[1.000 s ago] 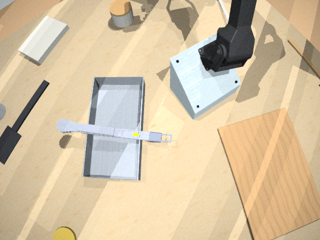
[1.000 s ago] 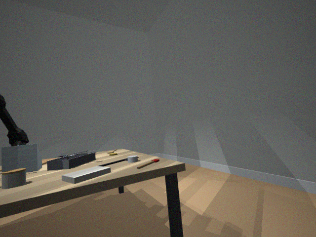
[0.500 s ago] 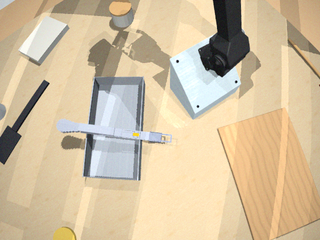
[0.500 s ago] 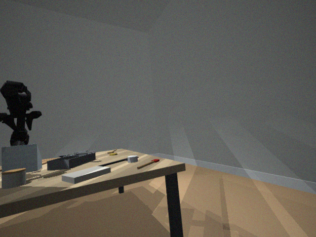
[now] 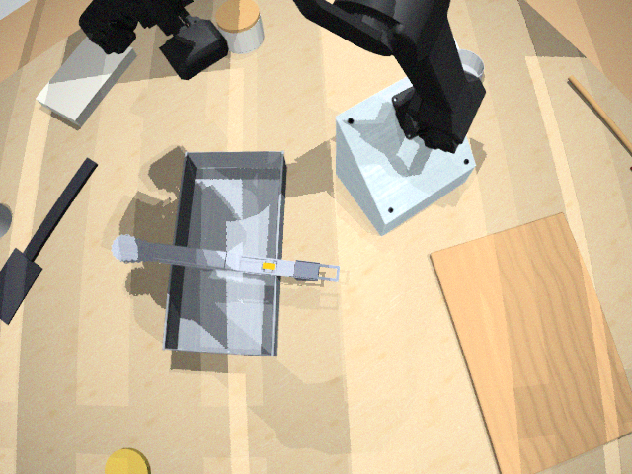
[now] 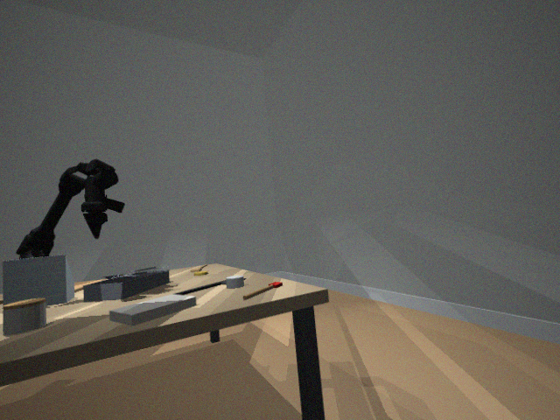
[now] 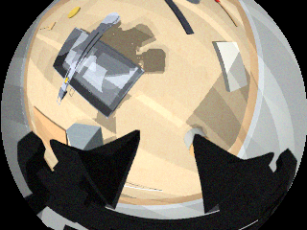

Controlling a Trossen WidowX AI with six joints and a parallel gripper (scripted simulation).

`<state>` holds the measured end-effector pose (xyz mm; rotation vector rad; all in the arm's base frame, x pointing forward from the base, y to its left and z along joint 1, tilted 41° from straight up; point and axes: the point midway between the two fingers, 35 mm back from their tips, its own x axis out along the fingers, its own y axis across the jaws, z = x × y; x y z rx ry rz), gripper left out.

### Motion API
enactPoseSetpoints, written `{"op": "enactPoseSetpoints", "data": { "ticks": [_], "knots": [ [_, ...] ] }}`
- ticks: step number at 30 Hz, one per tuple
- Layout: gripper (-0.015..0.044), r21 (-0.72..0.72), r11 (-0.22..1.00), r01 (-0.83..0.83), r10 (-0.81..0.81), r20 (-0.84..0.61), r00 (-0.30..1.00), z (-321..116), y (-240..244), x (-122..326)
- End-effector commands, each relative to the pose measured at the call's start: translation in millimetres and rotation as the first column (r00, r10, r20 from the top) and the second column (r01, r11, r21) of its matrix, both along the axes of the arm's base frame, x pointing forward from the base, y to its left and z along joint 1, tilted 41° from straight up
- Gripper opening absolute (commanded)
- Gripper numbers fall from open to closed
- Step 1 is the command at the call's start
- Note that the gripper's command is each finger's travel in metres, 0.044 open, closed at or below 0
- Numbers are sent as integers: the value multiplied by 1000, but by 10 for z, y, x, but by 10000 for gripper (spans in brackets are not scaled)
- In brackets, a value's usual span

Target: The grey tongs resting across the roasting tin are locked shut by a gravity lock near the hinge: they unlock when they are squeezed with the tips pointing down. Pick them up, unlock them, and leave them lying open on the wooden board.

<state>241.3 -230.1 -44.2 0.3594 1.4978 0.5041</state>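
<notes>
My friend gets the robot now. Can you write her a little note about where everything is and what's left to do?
Claw: partly open, empty, high above the table, pointing down.
Grey tongs: closed, lying across the roasting tin, hinge end sticking out toward the wooden board.
Wooden board: nothing on it.
Done: nothing yet.
Left: lower the claw, grab the tongs, squeeze them tips-down to unlock, lay them open on the board, let go.

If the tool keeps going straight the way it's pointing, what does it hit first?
Most likely bare table top, between the pale block and the lidded jar; depth is hard to judge. The tool hangs open, away from the tongs across the tin.
</notes>
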Motion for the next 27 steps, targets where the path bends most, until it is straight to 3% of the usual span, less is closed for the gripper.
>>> {"op": "enactPoseSetpoints", "data": {
  "ticks": [1,7,13,19,24,27],
  "knots": [
    [260,-47,908,-416,418,141,897,186,529,368],
    [260,-137,620,-772,772,283,570,349,1115,651],
    [260,-247,247,-937,917,371,145,494,1688,796],
    [260,-368,-143,-919,860,413,-300,635,2265,830],
    [260,-470,-427,-772,667,413,-620,749,2738,775],
    [260,-514,-532,-673,543,403,-737,800,2948,726]
  ]
}}
